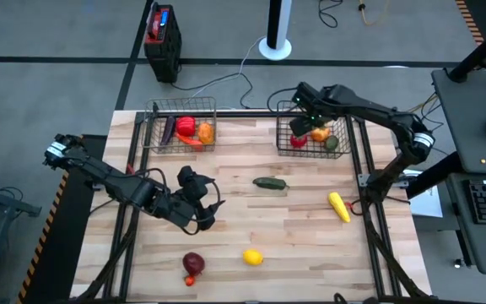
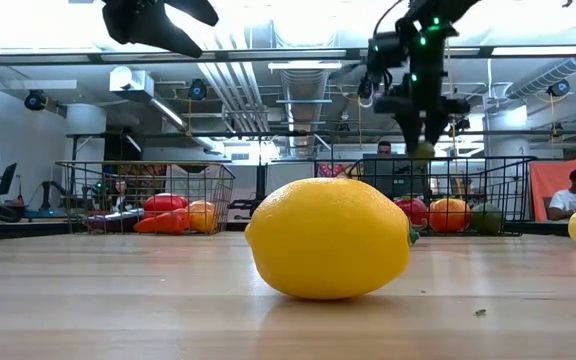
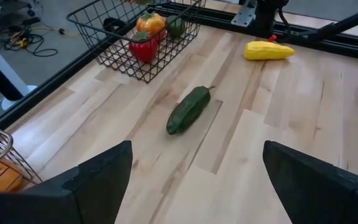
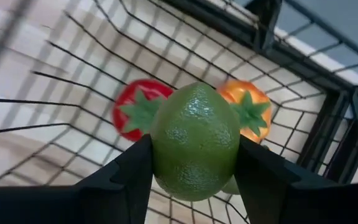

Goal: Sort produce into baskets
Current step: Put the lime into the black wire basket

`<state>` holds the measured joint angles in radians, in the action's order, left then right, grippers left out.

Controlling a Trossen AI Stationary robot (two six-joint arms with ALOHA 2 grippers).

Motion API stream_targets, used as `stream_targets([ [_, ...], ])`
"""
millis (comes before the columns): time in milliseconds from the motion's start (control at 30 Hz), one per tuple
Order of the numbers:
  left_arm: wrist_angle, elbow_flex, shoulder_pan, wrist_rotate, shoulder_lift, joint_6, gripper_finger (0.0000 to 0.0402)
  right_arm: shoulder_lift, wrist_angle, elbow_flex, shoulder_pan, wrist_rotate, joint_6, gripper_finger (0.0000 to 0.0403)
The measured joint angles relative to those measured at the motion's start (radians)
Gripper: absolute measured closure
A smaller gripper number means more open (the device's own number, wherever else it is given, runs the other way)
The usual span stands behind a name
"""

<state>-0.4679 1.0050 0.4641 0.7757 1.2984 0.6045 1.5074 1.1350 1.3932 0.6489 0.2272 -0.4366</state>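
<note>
The right gripper [image 4: 194,180] is hanging above the right basket [image 1: 349,133], its two dark fingers [image 4: 126,177] pressing on either side of a bumpy green lime [image 4: 195,140]. Directly beneath the lime, inside the basket, a red pepper [image 4: 135,111] and an orange pepper [image 4: 248,107] are lying side by side. In the low view the gripper is showing above the basket's rim, clear of the wire.

The left gripper [image 3: 191,180] is hovering over the middle of the table [image 1: 310,245], its fingers [image 3: 98,180] spread wide and holding nothing. Just ahead of those fingers a dark green cucumber [image 3: 188,109] is lying on the wood, and farther beyond it a yellow corn cob [image 3: 268,50] is resting near the table's edge.

The left basket [image 1: 154,127] is holding red and orange pieces and a dark purple one. A lemon [image 1: 252,257] and a dark red onion-like piece [image 1: 193,263] are sitting on the table toward its near edge, well apart from both baskets.
</note>
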Motion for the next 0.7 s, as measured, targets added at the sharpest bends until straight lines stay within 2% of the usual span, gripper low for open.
stream_targets([
  [300, -0.002, 0.000, 0.000, 0.000, 0.000, 0.000, 0.0061, 0.000, -0.194, -0.148, 0.061, 0.000, 0.003, 0.0218],
  [700, -0.004, 0.000, 0.000, 0.000, 0.000, 0.008, 0.0061, 0.000, -0.378, -0.242, 0.091, 0.008, 0.055, 0.0218],
])
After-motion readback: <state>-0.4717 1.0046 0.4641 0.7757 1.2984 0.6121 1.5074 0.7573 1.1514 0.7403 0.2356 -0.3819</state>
